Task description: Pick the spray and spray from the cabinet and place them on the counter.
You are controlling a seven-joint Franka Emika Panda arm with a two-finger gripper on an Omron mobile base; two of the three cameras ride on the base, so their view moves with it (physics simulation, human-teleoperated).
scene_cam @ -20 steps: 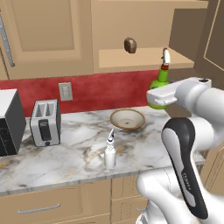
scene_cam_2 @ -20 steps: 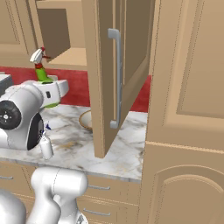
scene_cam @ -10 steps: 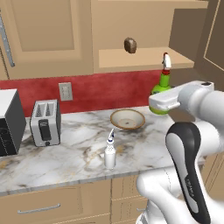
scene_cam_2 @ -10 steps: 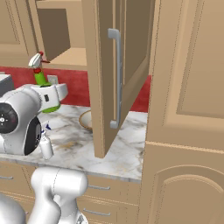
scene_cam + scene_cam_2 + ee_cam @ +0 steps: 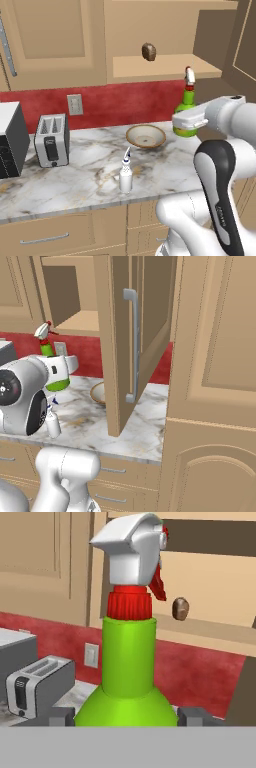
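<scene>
Claw (image 5: 128, 718) clamps green spray (image 5: 128, 662) | bottle base hidden | fingertips (image 5: 61, 717) barely visible

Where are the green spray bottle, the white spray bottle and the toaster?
green spray bottle (image 5: 128, 662), hand view, on its neck.
white spray bottle (image 5: 125, 179), left base view, on its body.
toaster (image 5: 51, 141), left base view, on its front face.

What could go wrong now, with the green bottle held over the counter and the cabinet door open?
1. The green spray bottle sits between the gripper fingers, above the counter; a slack grip could drop it toward the bowl.
2. The white spray bottle stands upright near the counter's front edge; a low arm sweep might tip it off.
3. The open cabinet door hangs close on the arm's right; a wide swing could strike it.
</scene>
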